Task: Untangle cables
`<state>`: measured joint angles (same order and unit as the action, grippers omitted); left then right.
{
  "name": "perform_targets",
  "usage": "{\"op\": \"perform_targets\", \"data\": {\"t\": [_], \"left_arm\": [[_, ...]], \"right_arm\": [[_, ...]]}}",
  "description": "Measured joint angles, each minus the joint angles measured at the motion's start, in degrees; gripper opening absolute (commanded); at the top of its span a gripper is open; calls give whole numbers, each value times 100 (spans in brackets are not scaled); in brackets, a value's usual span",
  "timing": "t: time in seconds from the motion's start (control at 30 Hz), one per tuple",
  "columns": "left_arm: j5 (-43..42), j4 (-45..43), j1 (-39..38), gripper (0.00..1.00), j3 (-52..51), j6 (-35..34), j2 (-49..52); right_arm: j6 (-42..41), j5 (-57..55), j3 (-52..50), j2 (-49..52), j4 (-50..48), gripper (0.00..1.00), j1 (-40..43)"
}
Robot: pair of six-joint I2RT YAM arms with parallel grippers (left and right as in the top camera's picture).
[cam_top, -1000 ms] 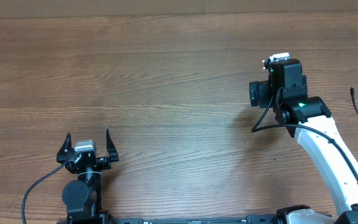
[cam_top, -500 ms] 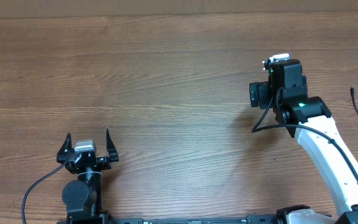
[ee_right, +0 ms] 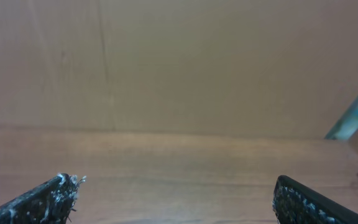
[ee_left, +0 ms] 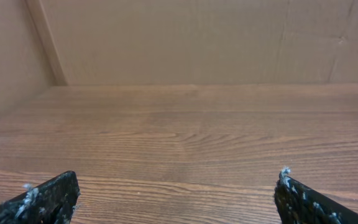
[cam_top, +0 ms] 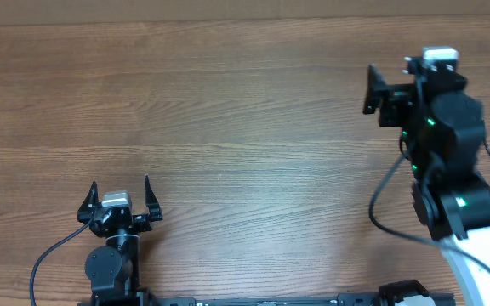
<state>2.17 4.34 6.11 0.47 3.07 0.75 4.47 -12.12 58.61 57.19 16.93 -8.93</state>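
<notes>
Overhead, I look straight down on the table [cam_top: 228,110] from well above. Each wrist camera sits close behind its jaws, on the left gripper [ee_left: 178,175] and the right gripper [ee_right: 176,180], facing forward between them to the cardboard wall [ee_left: 191,37] ahead. All three views share the table.

No text, label, brand, number or sign can be read in any view — not on the arms; not on the table [cam_top: 228,110]; not on the wall [ee_left: 197,37] behind.
</notes>
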Motion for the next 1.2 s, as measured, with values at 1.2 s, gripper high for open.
{"op": "perform_targets", "data": {"t": [1.2], "left_arm": [[0,2,0,100,0,0,0]], "right_arm": [[-1711,192,-5523,-5077,-2341,100,634]]}}
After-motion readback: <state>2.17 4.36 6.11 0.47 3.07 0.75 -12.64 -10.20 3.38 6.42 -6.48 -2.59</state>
